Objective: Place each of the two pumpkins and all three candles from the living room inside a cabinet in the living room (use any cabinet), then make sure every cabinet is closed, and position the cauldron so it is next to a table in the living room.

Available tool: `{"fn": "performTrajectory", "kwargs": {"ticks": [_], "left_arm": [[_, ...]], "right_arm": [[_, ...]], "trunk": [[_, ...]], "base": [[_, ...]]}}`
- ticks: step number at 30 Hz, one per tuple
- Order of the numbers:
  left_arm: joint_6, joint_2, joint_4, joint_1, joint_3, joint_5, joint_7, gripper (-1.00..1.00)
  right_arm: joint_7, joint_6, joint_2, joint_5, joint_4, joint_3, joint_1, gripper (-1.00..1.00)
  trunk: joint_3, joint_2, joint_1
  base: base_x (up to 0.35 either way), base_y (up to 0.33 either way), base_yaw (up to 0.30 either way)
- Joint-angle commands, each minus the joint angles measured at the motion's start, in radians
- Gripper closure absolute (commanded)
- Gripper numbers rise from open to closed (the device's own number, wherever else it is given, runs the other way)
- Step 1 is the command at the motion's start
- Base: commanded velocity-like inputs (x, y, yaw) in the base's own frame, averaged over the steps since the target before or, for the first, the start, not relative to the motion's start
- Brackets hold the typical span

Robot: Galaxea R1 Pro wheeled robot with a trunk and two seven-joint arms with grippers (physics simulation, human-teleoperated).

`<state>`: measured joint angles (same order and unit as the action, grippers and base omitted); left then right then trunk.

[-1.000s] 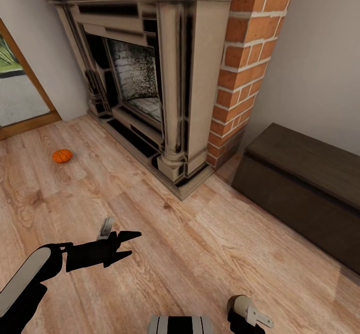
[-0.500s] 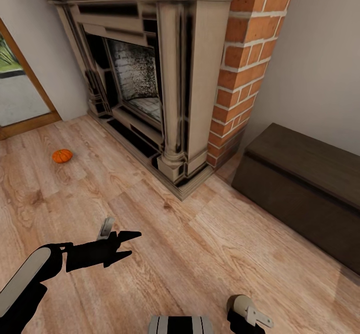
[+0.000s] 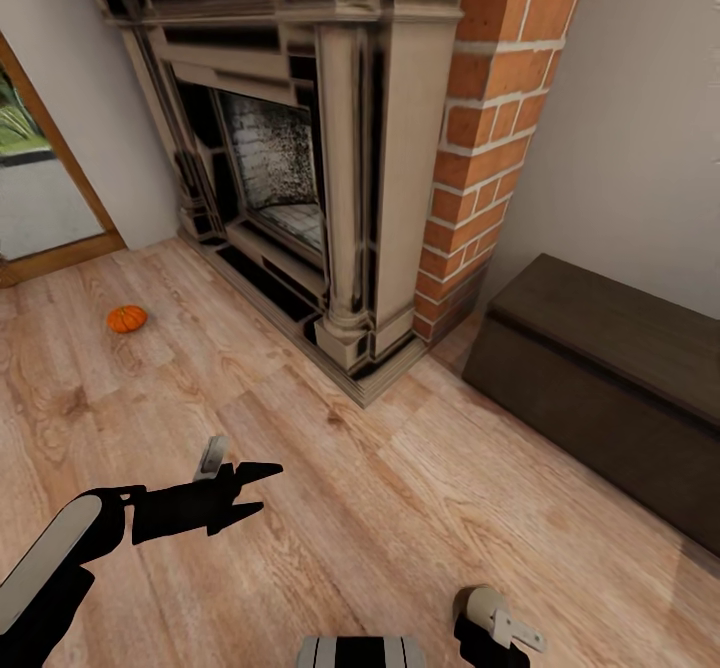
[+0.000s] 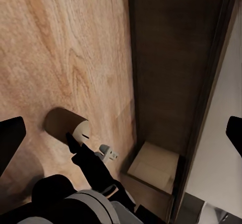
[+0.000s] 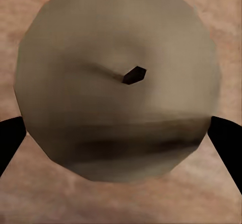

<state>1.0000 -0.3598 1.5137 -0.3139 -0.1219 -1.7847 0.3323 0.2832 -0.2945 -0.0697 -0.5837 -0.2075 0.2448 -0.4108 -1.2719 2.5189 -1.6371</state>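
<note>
at the far left of the head view, one pumpkin (image 3: pixel 127 319) sat on the wood floor (image 3: pixel 400 508) near the glazed doorway (image 3: pixel 40 198), well apart from both arms and from the cabinet. only one pumpkin was in sight.

nearer the robot, the left arm reached forward low over the floor with its forearm roughly level. the left gripper (image 3: pixel 272 487) pointed toward the right, its jaws released. in the left wrist view its two fingertips (image 4: pixel 11 138) stood wide apart at opposite edges of the frame with nothing between them.

in the middle stood one fireplace (image 3: pixel 300 148) with a pale carved surround, and a red brick column (image 3: pixel 490 138) was against its right side.

low and right of centre, the right arm was tucked in close to the robot's body, wrist turned down toward the floor. the right gripper (image 5: pixel 121 136) was grasping one beige candle (image 5: pixel 116 48). a dark fingertip pressed against each side of the round body, and the small black wick faced the wrist camera.

at the far right, one dark-brown cabinet (image 3: pixel 610 378) stood along the wall just beside the brick column, its front closed and its flat top bare.
</note>
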Motion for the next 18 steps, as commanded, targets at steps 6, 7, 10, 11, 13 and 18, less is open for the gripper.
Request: {"fn": "performTrajectory", "kwargs": {"ticks": [6,7,10,11,13,18], "left_arm": [[-0.001,-0.001,-0.001,-0.001,-0.001,-0.010,0.010,-1.00],[-0.001,-0.001,-0.001,-0.001,-0.001,-0.010,0.010,-1.00],[-0.001,-0.001,-0.001,-0.001,-0.001,-0.010,0.010,-1.00],[-0.001,-0.001,-0.001,-0.001,-0.001,-0.010,0.010,-1.00],[-0.001,-0.001,-0.001,-0.001,-0.001,-0.010,0.010,-1.00],[-0.001,-0.001,-0.001,-0.001,-0.001,-0.010,0.010,-1.00]], "right_arm": [[-0.003,-0.003,0.005,-0.010,-0.006,0.007,0.000,1.00],[-0.004,-0.003,0.006,-0.010,-0.007,0.007,0.000,1.00],[-0.005,-0.003,0.007,-0.010,-0.007,0.007,0.000,1.00],[-0.005,-0.003,0.007,-0.010,-0.007,0.007,0.000,1.00],[-0.005,-0.003,0.007,-0.010,-0.007,0.007,0.000,1.00],[-0.005,-0.002,0.007,-0.010,-0.007,0.008,0.000,1.00]], "trunk": [[0.023,-0.001,0.003],[0.026,-0.001,0.003],[0.026,-0.001,0.003],[0.026,-0.001,0.003],[0.026,-0.001,0.003],[0.026,-0.001,0.003]], "base": [[0.000,0.000,0.000],[0.000,0.000,0.000],[0.000,0.000,0.000],[0.000,0.000,0.000],[0.000,0.000,0.000],[0.000,0.000,0.000]]}}
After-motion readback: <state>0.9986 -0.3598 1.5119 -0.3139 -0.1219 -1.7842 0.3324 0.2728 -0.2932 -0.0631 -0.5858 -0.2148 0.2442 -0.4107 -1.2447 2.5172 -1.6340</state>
